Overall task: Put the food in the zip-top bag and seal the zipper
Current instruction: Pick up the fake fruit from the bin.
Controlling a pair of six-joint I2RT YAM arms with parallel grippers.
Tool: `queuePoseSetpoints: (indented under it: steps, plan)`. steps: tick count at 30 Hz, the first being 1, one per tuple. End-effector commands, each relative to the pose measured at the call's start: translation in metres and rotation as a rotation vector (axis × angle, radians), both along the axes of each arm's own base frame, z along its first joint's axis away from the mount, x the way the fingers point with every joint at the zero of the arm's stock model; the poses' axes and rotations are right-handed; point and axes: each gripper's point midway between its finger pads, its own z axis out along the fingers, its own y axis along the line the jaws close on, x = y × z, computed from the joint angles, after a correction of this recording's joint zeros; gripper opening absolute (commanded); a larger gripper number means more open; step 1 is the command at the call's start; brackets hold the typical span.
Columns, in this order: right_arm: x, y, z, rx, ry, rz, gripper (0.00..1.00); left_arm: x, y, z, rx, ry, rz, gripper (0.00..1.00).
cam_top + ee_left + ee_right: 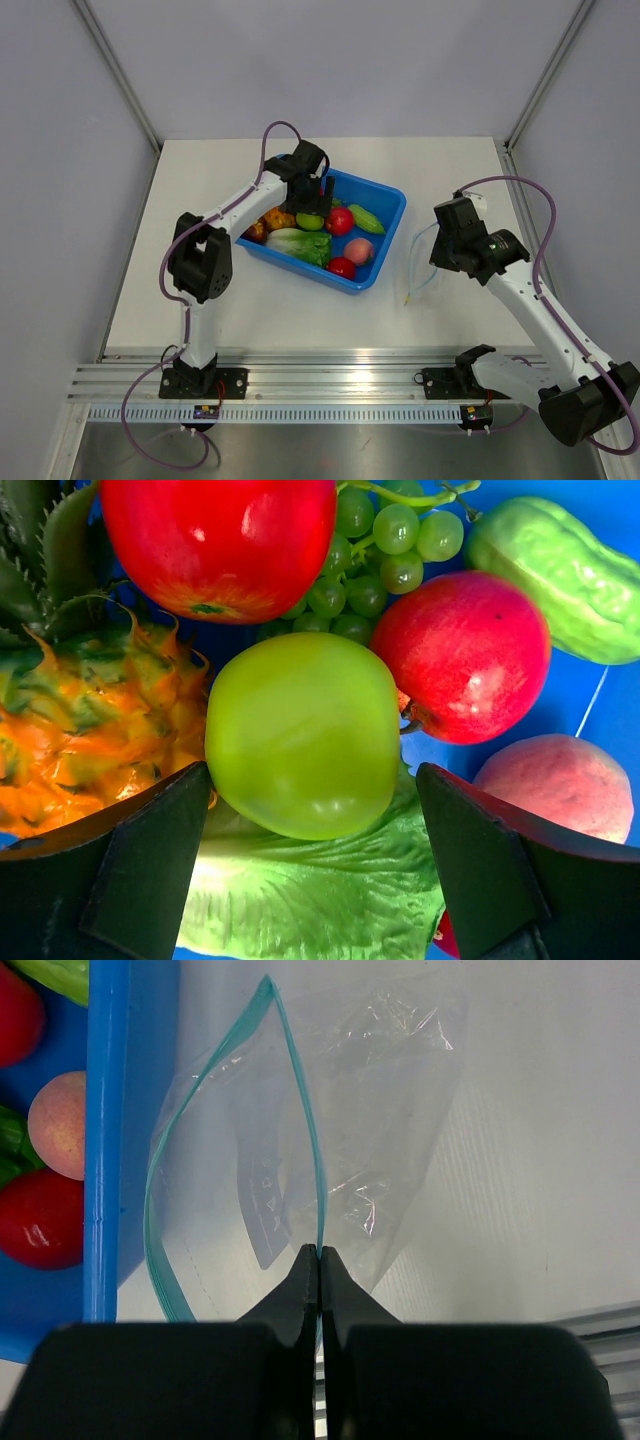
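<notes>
While the left hand [311, 204] hangs low in the blue tray [389, 192] with its jaws wide apart, one finger stands on each side of the green apple [300, 730]. This apple lies on the lettuce [300, 905], between the pineapple [90, 720] and a red fruit [460, 660]; I cannot tell if the fingers touch it. The right hand [318, 1258] is closed tightly on the zipper [298, 1110] of the zip-top bag [390, 1100], just right of the tray, and the bag's mouth stands open.
</notes>
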Motion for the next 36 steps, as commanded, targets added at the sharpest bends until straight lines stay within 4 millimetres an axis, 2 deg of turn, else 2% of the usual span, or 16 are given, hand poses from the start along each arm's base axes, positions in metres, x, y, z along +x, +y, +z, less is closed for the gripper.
queuePoseSetpoints:
  steps: [1,8,13,16,18,23,25,27,28,31,36]
  plan:
    - [0.002,0.000,0.004,0.006,-0.019,0.003,0.00,0.013,-0.012,0.014,-0.054,-0.048,0.013,0.86]
    - [0.005,0.001,0.007,0.004,-0.022,0.004,0.00,0.019,-0.006,0.005,-0.021,-0.060,0.028,0.92]
    - [0.006,0.002,0.006,0.011,-0.023,0.001,0.00,0.023,-0.007,0.000,-0.017,-0.078,0.022,0.91]
    - [0.004,0.000,0.006,0.010,-0.021,-0.002,0.00,0.024,-0.009,0.000,-0.028,-0.085,0.017,0.86]
    - [0.003,0.000,0.006,0.008,-0.020,-0.004,0.00,0.023,-0.010,0.001,-0.036,-0.085,0.010,0.76]
    - [0.001,-0.001,0.008,0.016,-0.025,-0.010,0.00,0.022,-0.011,0.009,-0.051,-0.096,0.001,0.68]
    - [0.000,-0.002,0.007,0.015,-0.023,-0.010,0.00,0.020,-0.011,0.010,-0.049,-0.098,-0.008,0.70]
    - [0.000,-0.002,0.006,0.015,-0.023,-0.010,0.00,0.019,-0.011,0.009,-0.047,-0.093,-0.012,0.78]
    - [0.000,-0.001,0.006,0.015,-0.023,-0.009,0.00,0.018,-0.011,0.006,-0.042,-0.085,-0.014,0.80]
    - [0.000,-0.002,0.008,0.016,-0.026,-0.010,0.00,0.013,-0.007,-0.005,-0.025,-0.063,-0.003,0.80]
    - [-0.003,-0.003,0.009,0.018,-0.033,-0.009,0.00,0.011,-0.003,-0.009,0.001,-0.067,0.007,0.79]
